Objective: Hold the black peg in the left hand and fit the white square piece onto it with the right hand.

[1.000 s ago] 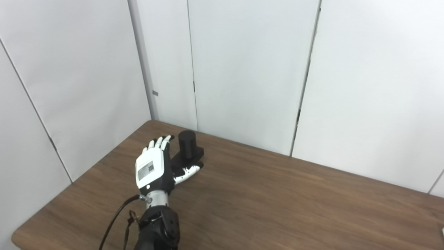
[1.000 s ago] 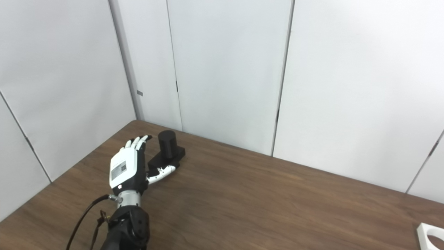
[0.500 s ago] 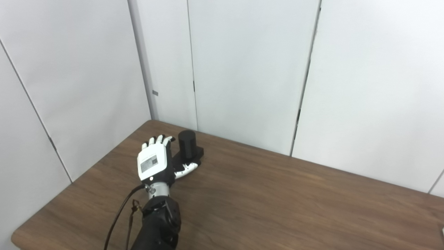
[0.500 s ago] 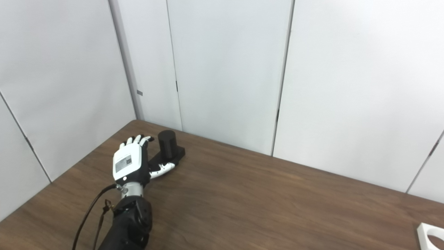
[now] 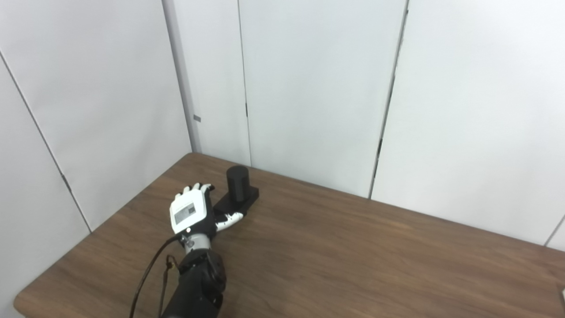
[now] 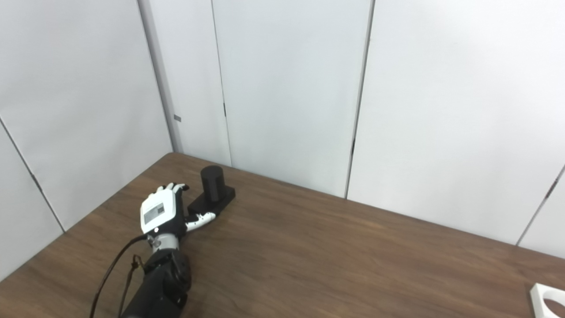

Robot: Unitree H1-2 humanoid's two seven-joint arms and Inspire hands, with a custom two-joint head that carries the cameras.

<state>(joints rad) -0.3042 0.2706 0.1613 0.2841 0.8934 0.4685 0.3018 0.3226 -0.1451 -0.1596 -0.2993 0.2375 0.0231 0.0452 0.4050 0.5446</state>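
The black peg [image 5: 238,183], a matte upright cylinder on a flat rectangular base, is standing near the far left corner of the wooden surface [image 5: 335,247], just beside the left hand [image 5: 190,213], whose fingers [image 5: 199,188] are spreading open, gripping nothing.

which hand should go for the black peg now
Left. The left hand is open right beside the black peg at the table's far left corner, fingers apart and not yet closed on it. The right hand is out of view; the white square piece lies far right.
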